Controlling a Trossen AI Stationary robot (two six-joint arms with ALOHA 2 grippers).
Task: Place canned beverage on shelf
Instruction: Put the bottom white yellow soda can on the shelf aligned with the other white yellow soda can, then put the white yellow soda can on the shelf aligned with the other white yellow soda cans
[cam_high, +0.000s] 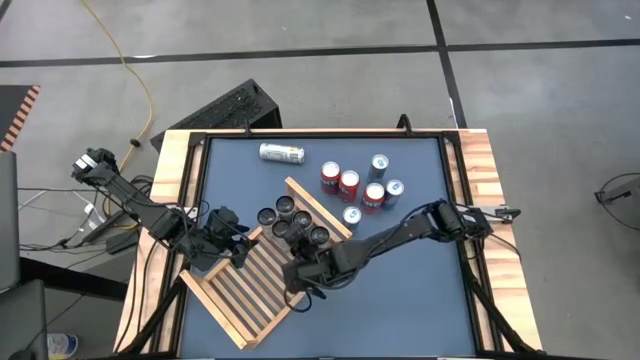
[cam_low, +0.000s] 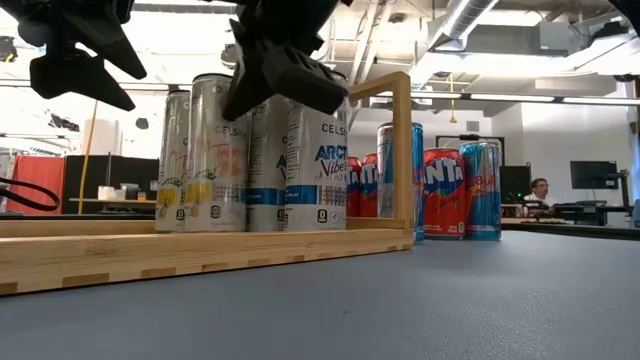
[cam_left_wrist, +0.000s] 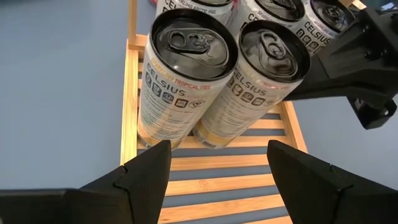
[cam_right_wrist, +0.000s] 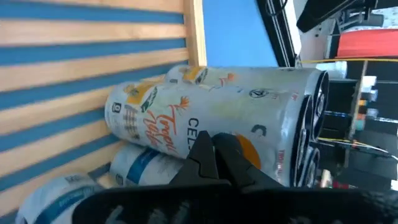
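Cans (cam_high: 295, 222) stood on shelf (cam_high: 243, 290); left gripper (cam_left_wrist: 214, 168) apart, empty, right gripper (cam_right_wrist: 214, 152) pinched together; best retreat w/o nudging them.

A yellow cable (cam_high: 128, 70) lay on the grey floor (cam_high: 540, 25) beyond the table. A black box (cam_high: 228, 108) stood near the table's far left corner. In the room behind, a person (cam_low: 539, 190) sat near a dark monitor (cam_low: 588, 175).

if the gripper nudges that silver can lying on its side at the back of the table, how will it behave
The silver can lies on its side on flat table, so it would probably roll sideways if pushed across its length. Its smooth printed metal looks slippery. It looks rigid, though thin walls may dent.
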